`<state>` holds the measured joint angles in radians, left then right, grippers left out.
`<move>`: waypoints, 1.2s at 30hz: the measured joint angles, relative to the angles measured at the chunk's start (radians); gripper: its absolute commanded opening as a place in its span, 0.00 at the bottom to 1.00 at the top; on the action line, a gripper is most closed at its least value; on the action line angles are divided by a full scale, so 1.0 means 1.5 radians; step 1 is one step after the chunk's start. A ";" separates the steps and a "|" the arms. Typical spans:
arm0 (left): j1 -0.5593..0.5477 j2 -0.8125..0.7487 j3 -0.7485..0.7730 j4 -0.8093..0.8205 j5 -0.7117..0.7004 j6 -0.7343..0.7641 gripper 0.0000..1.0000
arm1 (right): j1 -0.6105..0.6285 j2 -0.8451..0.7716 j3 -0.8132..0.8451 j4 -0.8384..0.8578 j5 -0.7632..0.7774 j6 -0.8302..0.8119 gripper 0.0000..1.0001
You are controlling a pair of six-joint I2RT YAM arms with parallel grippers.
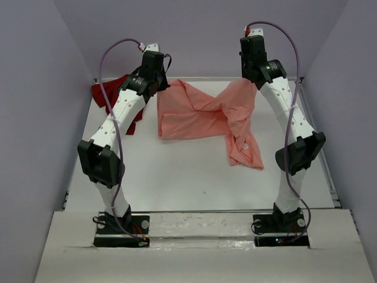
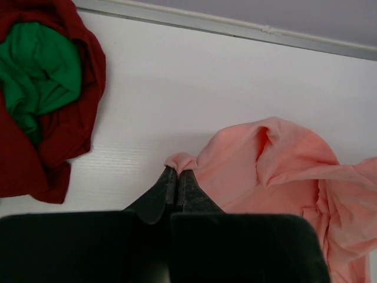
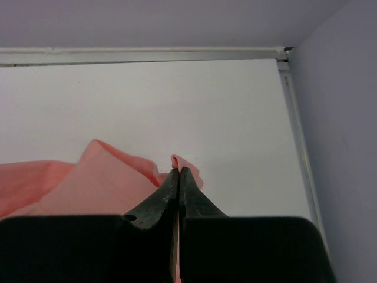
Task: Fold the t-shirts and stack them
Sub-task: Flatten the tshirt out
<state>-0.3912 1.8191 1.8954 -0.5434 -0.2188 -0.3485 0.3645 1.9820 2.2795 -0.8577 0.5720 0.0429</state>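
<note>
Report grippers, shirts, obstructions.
Left gripper shut on pink shirt. Right gripper shut on it too. Red shirt and green shirt heaped far left, apart.

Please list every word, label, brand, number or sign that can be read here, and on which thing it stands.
There are none. The pink shirt, red shirt and green shirt show no print or tag; the left gripper, right gripper and table bear no readable marking.

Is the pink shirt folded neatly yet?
Not folded. The pink shirt hangs rumpled and twisted over the table, its edges pinched by the left fingers and right fingers.
</note>
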 measured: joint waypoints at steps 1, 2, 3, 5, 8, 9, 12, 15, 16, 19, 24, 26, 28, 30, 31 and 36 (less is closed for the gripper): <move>0.001 -0.026 -0.009 -0.006 -0.009 0.003 0.00 | -0.001 -0.008 0.001 -0.004 0.015 -0.002 0.00; 0.002 -0.046 -0.019 -0.011 -0.016 0.005 0.00 | -0.003 -0.020 0.001 -0.012 0.040 -0.004 0.00; 0.005 -0.072 -0.030 -0.021 -0.027 0.008 0.00 | -0.007 -0.027 0.001 -0.017 0.054 -0.004 0.00; 0.005 -0.115 -0.048 -0.036 -0.045 0.014 0.00 | -0.019 -0.040 0.000 -0.030 0.080 0.000 0.00; 0.005 -0.167 -0.069 -0.060 -0.067 0.023 0.00 | -0.041 -0.061 -0.008 -0.051 0.111 0.010 0.00; 0.005 -0.197 -0.080 -0.071 -0.077 0.025 0.00 | -0.048 -0.073 -0.017 -0.054 0.119 0.013 0.00; 0.005 -0.268 -0.105 -0.094 -0.093 0.036 0.00 | -0.065 -0.120 -0.051 -0.054 0.133 0.014 0.00; 0.005 -0.336 -0.120 -0.107 -0.100 0.054 0.00 | -0.068 -0.188 -0.076 -0.047 0.132 -0.004 0.00; 0.005 -0.363 -0.127 -0.107 -0.098 0.063 0.00 | -0.068 -0.205 -0.076 -0.044 0.128 -0.011 0.00; 0.005 -0.443 -0.157 -0.097 -0.091 0.094 0.00 | -0.064 -0.266 -0.067 -0.028 0.117 -0.032 0.00; 0.005 -0.556 -0.173 -0.084 -0.060 0.123 0.00 | -0.050 -0.369 -0.051 0.010 0.109 -0.060 0.00; 0.005 -0.579 -0.174 -0.077 -0.043 0.127 0.00 | -0.033 -0.415 -0.044 0.020 0.111 -0.075 0.00; 0.005 -0.605 -0.178 -0.073 -0.024 0.129 0.00 | -0.018 -0.445 -0.030 0.026 0.116 -0.086 0.00; 0.005 -0.615 -0.175 -0.074 -0.009 0.129 0.00 | -0.001 -0.475 -0.016 0.039 0.124 -0.102 0.00; 0.005 -0.616 -0.172 -0.074 -0.004 0.129 0.00 | 0.002 -0.487 -0.010 0.043 0.129 -0.109 0.00; 0.004 -0.594 -0.109 -0.091 0.023 0.132 0.00 | 0.011 -0.522 0.036 0.054 0.140 -0.138 0.00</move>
<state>-0.3855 0.9287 1.7313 -0.6800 -0.1848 -0.1497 0.3813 1.1988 2.3333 -0.7761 0.7822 -0.1638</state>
